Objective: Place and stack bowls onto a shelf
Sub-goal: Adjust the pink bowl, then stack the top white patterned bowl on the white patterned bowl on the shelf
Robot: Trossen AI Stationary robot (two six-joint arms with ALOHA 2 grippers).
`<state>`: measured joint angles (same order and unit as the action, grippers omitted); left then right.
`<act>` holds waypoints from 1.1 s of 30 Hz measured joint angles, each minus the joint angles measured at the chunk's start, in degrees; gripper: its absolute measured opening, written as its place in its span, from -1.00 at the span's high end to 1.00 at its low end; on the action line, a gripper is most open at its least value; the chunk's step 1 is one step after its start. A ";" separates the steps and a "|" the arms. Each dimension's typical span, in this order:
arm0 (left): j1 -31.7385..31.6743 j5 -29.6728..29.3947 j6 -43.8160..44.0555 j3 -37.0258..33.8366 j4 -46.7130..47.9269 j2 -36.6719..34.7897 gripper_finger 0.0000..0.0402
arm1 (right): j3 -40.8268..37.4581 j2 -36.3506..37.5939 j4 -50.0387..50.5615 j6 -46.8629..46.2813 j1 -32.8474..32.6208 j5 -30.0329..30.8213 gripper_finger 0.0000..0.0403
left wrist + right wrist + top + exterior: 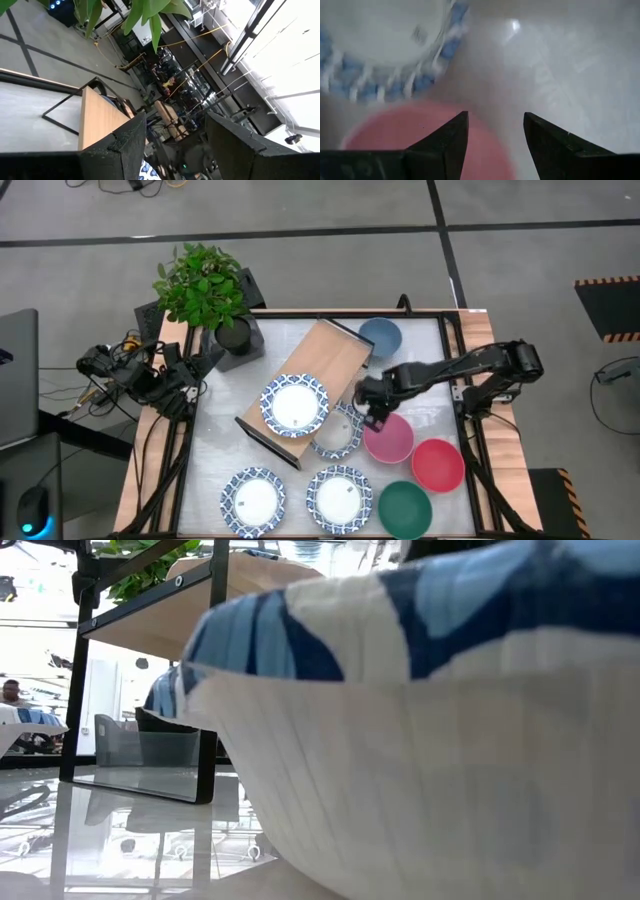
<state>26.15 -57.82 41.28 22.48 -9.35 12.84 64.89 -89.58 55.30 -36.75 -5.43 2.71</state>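
grey floor is showing all around the pale table (205,450), where the shelf (322,375) is lying at an angle with one white dish (294,404) sitting on its near end. the right gripper (372,412) is hovering with its fingers apart over the edge of the pink bowl (390,438), just beside a second white dish (337,432) on the tabletop. the left gripper (175,145) is waiting open at the table's left edge, near the plant (200,285).
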 joint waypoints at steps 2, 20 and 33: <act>0.00 -0.01 0.02 0.00 0.03 0.00 0.06 | -0.06 0.30 1.29 2.59 -1.76 0.34 -0.08; 0.00 -1.36 0.08 0.00 0.05 0.00 0.06 | -8.61 0.02 9.39 2.53 -1.51 5.14 -0.08; 0.00 -2.24 0.13 0.00 1.01 0.00 0.06 | -9.41 0.54 23.59 -7.83 5.10 14.30 -0.08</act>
<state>26.16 -60.06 41.41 22.48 -8.35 12.84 55.48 -89.04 78.89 -44.58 -0.33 17.01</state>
